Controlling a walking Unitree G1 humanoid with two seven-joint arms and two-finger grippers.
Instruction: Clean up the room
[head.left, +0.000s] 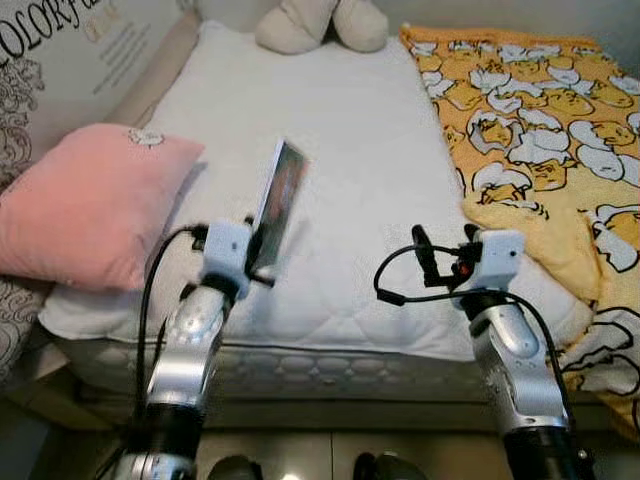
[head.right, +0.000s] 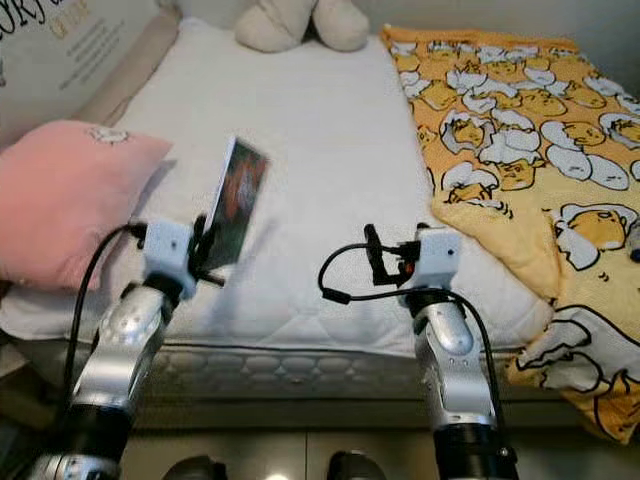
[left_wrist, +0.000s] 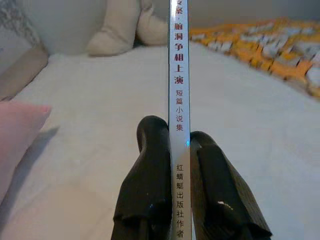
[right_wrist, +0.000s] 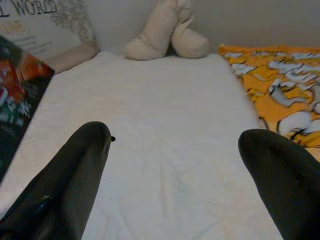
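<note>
Holding a thin book (head.left: 279, 203) up on its edge, your left gripper (left_wrist: 178, 150) has both black fingers (left_wrist: 150, 175) pressed tight on the spine, one on each side. You can read red and dark print running down that spine in the left wrist view. From your head camera, the book is at about 10 o'clock from the middle, lifted above the white bed (head.left: 330, 150), with its dark, colourful cover leaning a little.

Your right gripper (right_wrist: 175, 170) is at about 4 o'clock, low over the near edge of the bed. Its two fingers (right_wrist: 75, 170) are spread wide apart and hold nothing. White sheet fills the gap between them.

At 9 o'clock you see a pink pillow (head.left: 90, 205) lying at the side of the bed, near the book but not touching it. At 2 o'clock an orange blanket (head.left: 540, 120) with white and yellow cartoon shapes covers that side of the bed and hangs over the edge. At 12 o'clock a cream soft toy (head.left: 320, 25) sits at the far end of the bed.
</note>
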